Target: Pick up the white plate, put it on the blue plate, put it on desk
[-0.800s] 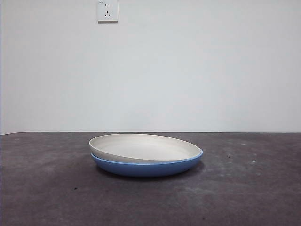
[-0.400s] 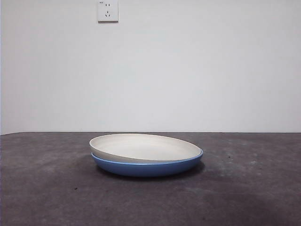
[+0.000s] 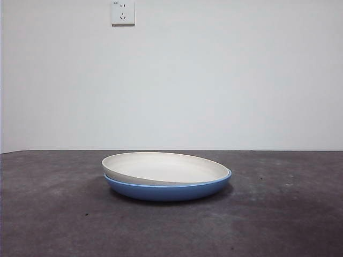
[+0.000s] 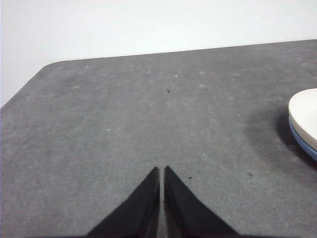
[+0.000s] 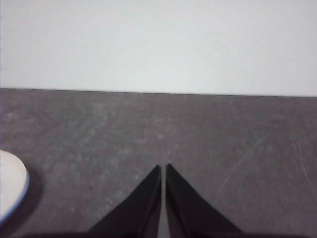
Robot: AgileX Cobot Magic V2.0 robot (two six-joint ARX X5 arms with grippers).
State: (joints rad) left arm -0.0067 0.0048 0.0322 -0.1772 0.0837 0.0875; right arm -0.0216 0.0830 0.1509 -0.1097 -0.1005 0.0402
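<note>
Two hands, both pressed together and empty: left hand point(image 4: 161, 171) waiting, right hand point(image 5: 163, 168) moving. White plate point(image 3: 165, 167) sits tilted in blue plate point(image 3: 167, 189) mid-bench point(image 3: 53, 214), between them.

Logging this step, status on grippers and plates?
Left gripper and right gripper shut, empty, off the plates. White plate tilted in blue plate. Nothing in the way.

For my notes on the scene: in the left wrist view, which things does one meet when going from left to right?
Bare desk → the left gripper, its jaws shut, over the desk → the white plate resting on the blue plate, both cut by the picture's edge.
</note>
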